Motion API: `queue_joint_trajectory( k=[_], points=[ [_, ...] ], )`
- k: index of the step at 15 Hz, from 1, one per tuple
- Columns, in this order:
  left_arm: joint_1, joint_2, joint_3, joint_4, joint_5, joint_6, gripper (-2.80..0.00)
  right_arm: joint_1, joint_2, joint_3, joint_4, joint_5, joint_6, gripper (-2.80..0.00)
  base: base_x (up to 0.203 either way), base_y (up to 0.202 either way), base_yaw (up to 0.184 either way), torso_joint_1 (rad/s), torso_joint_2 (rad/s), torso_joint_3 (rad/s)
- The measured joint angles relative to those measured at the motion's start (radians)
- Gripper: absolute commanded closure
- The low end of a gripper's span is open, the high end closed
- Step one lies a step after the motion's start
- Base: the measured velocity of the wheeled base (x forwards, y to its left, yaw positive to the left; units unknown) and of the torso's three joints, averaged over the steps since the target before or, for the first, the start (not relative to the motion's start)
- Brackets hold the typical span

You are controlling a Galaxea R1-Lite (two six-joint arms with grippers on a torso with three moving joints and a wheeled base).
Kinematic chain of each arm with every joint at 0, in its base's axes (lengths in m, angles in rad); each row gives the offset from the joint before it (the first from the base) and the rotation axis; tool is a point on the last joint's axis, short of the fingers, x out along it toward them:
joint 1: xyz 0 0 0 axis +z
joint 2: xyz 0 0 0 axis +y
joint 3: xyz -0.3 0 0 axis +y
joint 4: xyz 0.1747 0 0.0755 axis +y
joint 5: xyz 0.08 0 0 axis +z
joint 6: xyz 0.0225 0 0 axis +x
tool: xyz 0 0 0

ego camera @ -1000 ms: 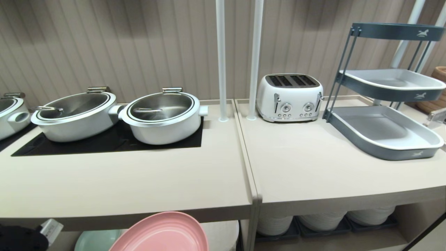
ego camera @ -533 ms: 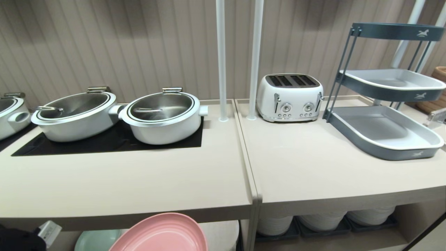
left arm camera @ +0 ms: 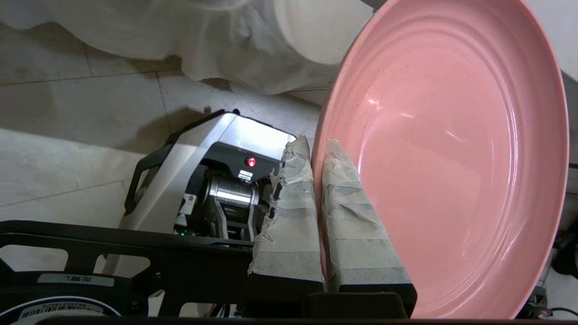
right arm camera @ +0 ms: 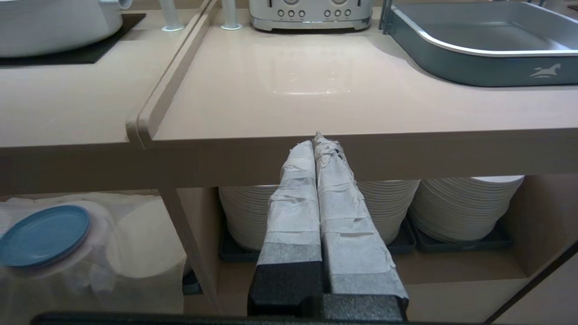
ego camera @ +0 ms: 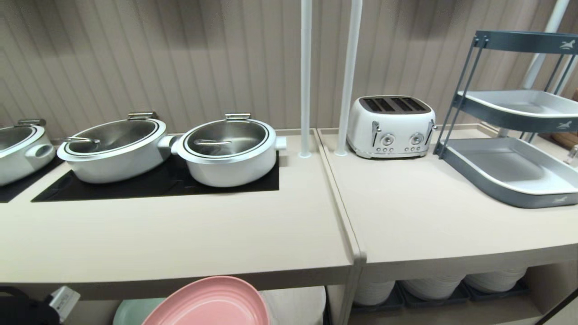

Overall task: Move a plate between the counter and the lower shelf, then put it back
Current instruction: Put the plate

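Item: plate (left arm camera: 451, 149), pastel pink, round, shallow. It is held clear of any surface, just below and in front of the thick front edge of the tabletop (ego camera: 180, 243), tilted with its face turned up toward the head camera. Its rim is pinched between the tape-wrapped fingers (left arm camera: 289, 212) of the left end effector (left arm camera: 318, 149), which is closed on it, one finger on each side of the rim.

Item: lower shelf (right arm camera: 135, 239), draped with rumpled white cloth. A blue plate (right arm camera: 43, 234) rests on the cloth; a mint-green plate (ego camera: 135, 311) is partly seen beside the pink one in the head view.

Item: right end effector (right arm camera: 318, 140). It is parked before the tabletop's front edge, fingers closed together on nothing, ahead of the compartment of stacked white plates (right arm camera: 465, 207).

Change noted: across the last second the whole head view has shifted, pots, toaster (ego camera: 390, 126) and tray rack (ego camera: 515, 171) all sliding rightward together. This is read as camera movement, not movement of the objects. The plate's place in the picture is almost unchanged, and the grip is unchanged.

Assessment: the plate is judged to be in transit between shelf and tabletop, carried along as the robot repositions. Which way it is travelling cannot be told. Clearance past the tabletop's edge is the likely hazard.
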Motion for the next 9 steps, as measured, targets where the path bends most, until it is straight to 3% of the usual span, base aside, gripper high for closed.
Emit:
queue_joint_trajectory(
  k=[9],
  points=[
    [0.001, 0.005, 0.004, -0.002, -0.008, 0.002, 0.00, 0.000, 0.000, 0.000, 0.000, 0.000, 0.000, 0.00, 0.000, 0.196, -0.002, 0.003, 0.00, 0.001]
  ],
)
